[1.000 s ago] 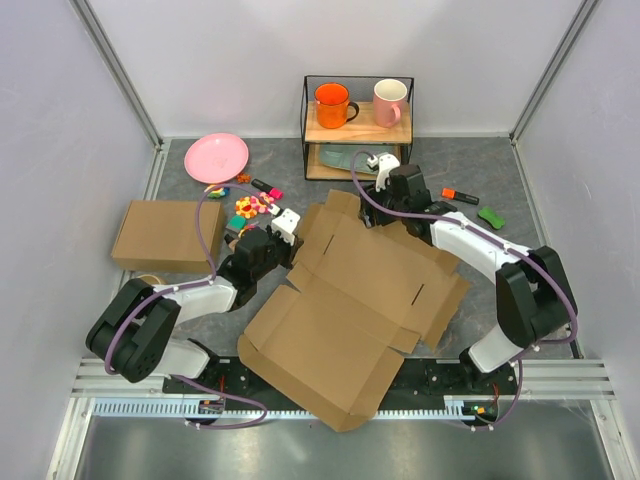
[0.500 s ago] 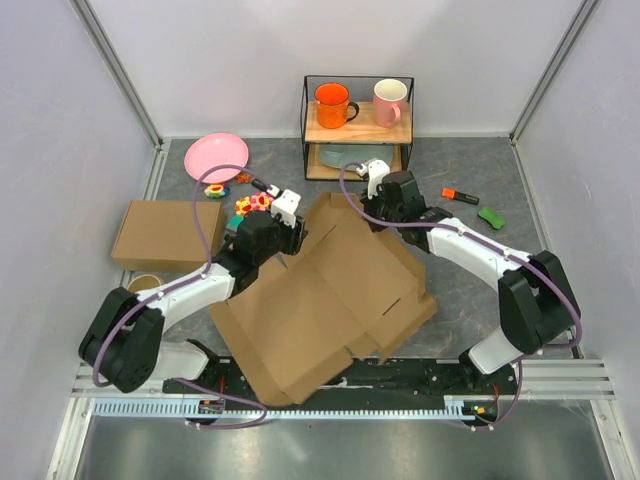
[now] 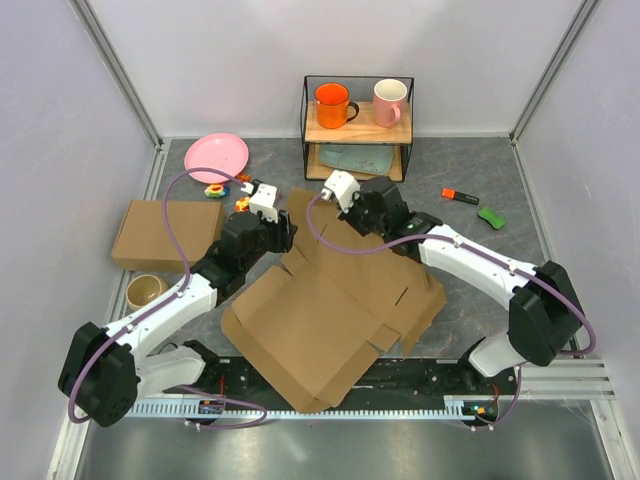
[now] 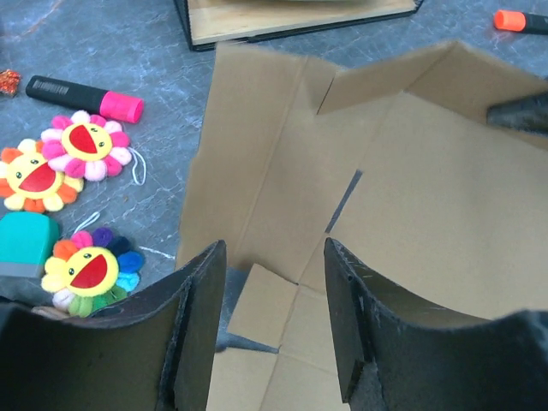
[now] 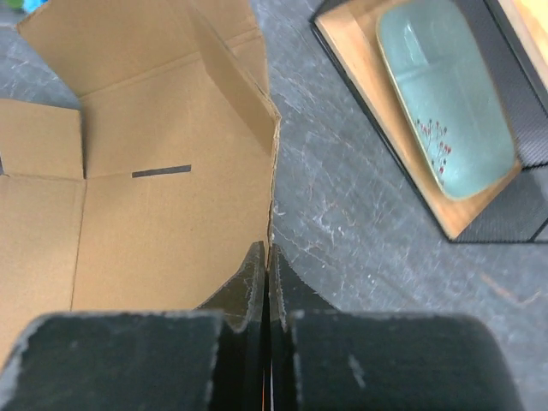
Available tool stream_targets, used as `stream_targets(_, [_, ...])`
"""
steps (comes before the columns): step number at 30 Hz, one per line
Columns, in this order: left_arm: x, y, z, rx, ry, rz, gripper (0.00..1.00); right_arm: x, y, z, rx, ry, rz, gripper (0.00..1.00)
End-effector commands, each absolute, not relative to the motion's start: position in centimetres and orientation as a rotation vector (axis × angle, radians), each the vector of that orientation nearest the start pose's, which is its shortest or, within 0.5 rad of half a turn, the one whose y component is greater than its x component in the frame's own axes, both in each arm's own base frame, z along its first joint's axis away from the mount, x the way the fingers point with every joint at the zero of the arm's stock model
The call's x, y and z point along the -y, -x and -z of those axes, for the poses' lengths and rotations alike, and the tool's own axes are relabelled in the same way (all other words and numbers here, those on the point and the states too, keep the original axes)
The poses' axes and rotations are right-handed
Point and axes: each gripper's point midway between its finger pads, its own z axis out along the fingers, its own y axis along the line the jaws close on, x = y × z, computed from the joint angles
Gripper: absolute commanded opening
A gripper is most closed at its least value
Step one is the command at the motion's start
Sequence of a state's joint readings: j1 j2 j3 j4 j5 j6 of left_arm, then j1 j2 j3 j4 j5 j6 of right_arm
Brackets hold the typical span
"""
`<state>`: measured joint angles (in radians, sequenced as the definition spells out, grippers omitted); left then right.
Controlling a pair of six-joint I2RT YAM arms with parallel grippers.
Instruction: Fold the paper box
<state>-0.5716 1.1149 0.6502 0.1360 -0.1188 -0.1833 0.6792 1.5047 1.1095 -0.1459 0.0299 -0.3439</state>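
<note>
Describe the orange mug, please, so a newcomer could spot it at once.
Find the black wire shelf at the table's far edge. Two mugs stand on its wooden top tier; the glossy orange ceramic mug is the left one, beside a pale pink mug.

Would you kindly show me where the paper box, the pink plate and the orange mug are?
paper box (image 3: 330, 310), top external view, middle of its main panel.
pink plate (image 3: 217, 157), top external view, its centre.
orange mug (image 3: 331, 108), top external view, its body.
</note>
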Motion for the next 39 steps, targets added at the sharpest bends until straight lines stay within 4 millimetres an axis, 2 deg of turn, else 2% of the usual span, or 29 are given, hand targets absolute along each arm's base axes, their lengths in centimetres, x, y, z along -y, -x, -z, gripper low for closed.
stream_targets(1, [18.4,-33.1,-19.9,-1.852,-0.153,0.397,0.57,-28.0,-33.8,-18.6,-1.679,1.278,0.008,0.00])
stream_targets(2, [18.2,-33.2,-19.8,-1.855,-0.139,0.391,0.58,-27.2,-34.0,-18.5,-1.676,1.270,0.102,0.00])
stream_targets(3, [17.8,-33.4,-19.9,-1.854,-0.118,0.375,0.58,-27.6,-33.3,-18.1,-1.646,1.293,0.155,0.00])
stream_targets(5, [17.5,-33.6,-19.6,-1.860,-0.088,0.370,0.59,-26.8,-33.5,-18.5,-1.627,1.276,0.258,0.00])
stream_targets(9, [17.0,-33.5,-19.3,-1.852,-0.050,0.381,0.62,-26.0,-33.7,-19.9,-1.612,1.182,0.277,0.00])
stream_targets(10, [17.0,-33.3,-19.7,-1.836,-0.047,0.395,0.67,-25.8,-33.7,-20.0,-1.611,1.174,0.286,0.00])
stream_targets(11, [16.9,-33.0,-19.2,-1.835,-0.042,0.403,0.69,-25.6,-33.7,-19.8,-1.612,1.170,0.290,0.00])
stream_targets(16, [16.9,-32.0,-18.2,-1.863,-0.093,0.472,0.74,-25.2,-33.6,-19.7,-1.605,1.148,0.211,0.00])
stream_targets(21, [17.0,-31.1,-16.1,-1.935,-0.196,0.489,0.73,-25.1,-33.6,-19.9,-1.591,1.123,0.163,0.00])
stream_targets(22, [17.1,-31.5,-16.5,-1.905,-0.182,0.502,0.73,-25.2,-33.6,-19.8,-1.594,1.121,0.156,0.00])
stream_targets(24, [17.4,-31.4,-15.8,-1.901,-0.191,0.538,0.72,-25.3,-33.7,-19.8,-1.608,1.107,0.150,0.00])
stream_targets(27, [17.7,-32.3,-16.0,-1.884,-0.186,0.546,0.71,-25.1,-33.8,-19.6,-1.638,1.086,0.162,0.00])
stream_targets(28, [17.7,-32.4,-15.1,-1.923,-0.189,0.537,0.69,-25.1,-33.8,-19.6,-1.647,1.076,0.157,0.00])
stream_targets(30, [18.6,-32.4,-16.0,-1.913,-0.220,0.585,0.66,-24.9,-33.8,-19.6,-1.656,1.062,0.169,0.00])
stream_targets(33, [19.8,-31.3,-15.4,-1.967,-0.247,0.671,0.62,-24.8,-33.6,-19.8,-1.660,1.045,0.169,0.00])
stream_targets(37, [20.7,-29.2,-12.2,-2.142,-0.225,0.740,0.55,-25.0,-33.6,-20.6,-1.659,1.023,0.167,0.00])
stream_targets(39, [21.4,-28.5,-11.4,-2.168,-0.231,0.751,0.55,-25.2,-33.3,-20.6,-1.670,1.035,0.169,0.00])
